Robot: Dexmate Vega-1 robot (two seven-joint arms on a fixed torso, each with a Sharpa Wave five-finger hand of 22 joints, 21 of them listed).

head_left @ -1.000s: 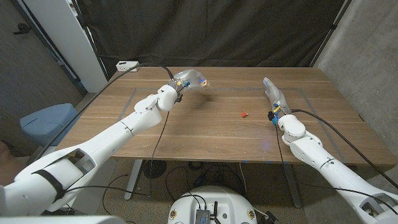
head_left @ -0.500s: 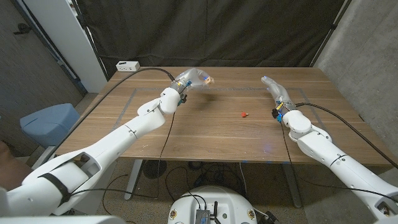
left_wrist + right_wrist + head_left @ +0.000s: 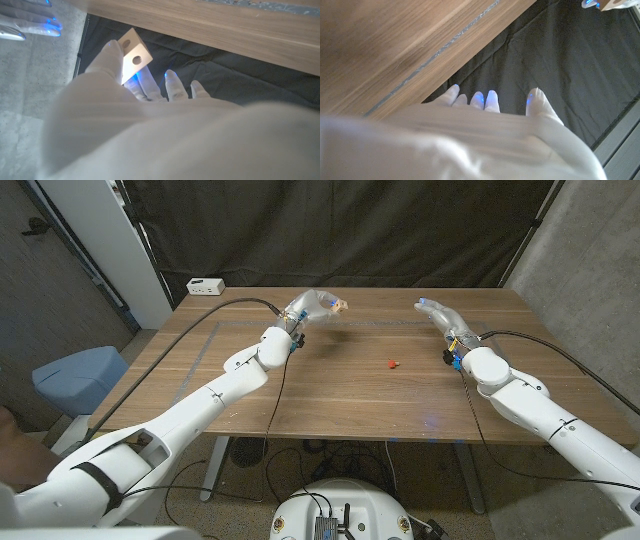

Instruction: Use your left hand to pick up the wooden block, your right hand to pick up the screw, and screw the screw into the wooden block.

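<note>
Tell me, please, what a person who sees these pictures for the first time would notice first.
Probably the left hand, raised over the far side of the wooden table and holding the pale wooden block, whose holes show in the left wrist view. Next, the small red screw lying alone on the table, with the right hand open beyond it, holding nothing.

glossy white arms, black cables, blue-lit fingertips [image 3: 479, 99].
</note>
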